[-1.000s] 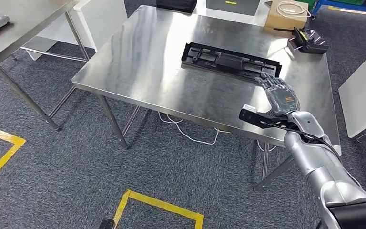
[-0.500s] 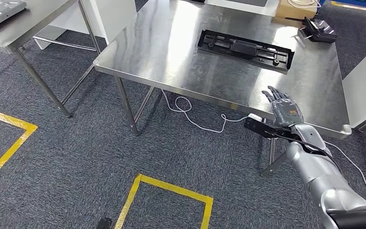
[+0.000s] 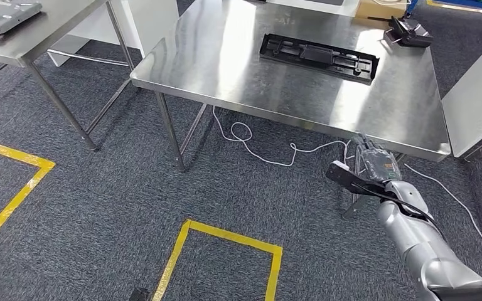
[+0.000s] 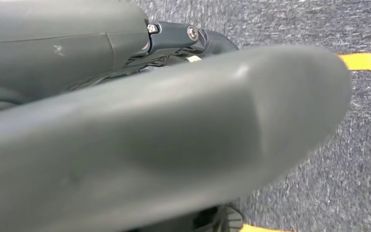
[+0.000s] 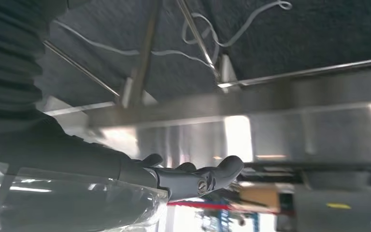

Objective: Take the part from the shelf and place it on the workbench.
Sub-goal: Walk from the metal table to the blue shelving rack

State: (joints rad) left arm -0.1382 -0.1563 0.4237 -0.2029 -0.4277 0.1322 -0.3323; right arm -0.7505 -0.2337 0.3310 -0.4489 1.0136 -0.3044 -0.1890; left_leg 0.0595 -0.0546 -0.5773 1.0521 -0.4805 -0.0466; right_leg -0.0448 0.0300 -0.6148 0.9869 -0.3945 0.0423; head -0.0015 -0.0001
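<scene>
Head view: the part [image 3: 319, 57] is seen flat on the workbench [image 3: 238, 81], long axis 9-to-3, at 11 o'clock from the right hand [image 3: 374, 162] (empty, fingers extended). Left wrist view: the left hand [image 4: 140, 140] is blurred; its state cannot be told. Right wrist view: nothing is held.

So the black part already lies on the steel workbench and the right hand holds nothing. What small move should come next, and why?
Probably lower the right arm to the robot's side. The black part lies flat on the workbench, free of any hand, so the placement looks done. The right hand is in front of the near edge of the workbench, holding nothing, so no further reach seems needed.
</scene>
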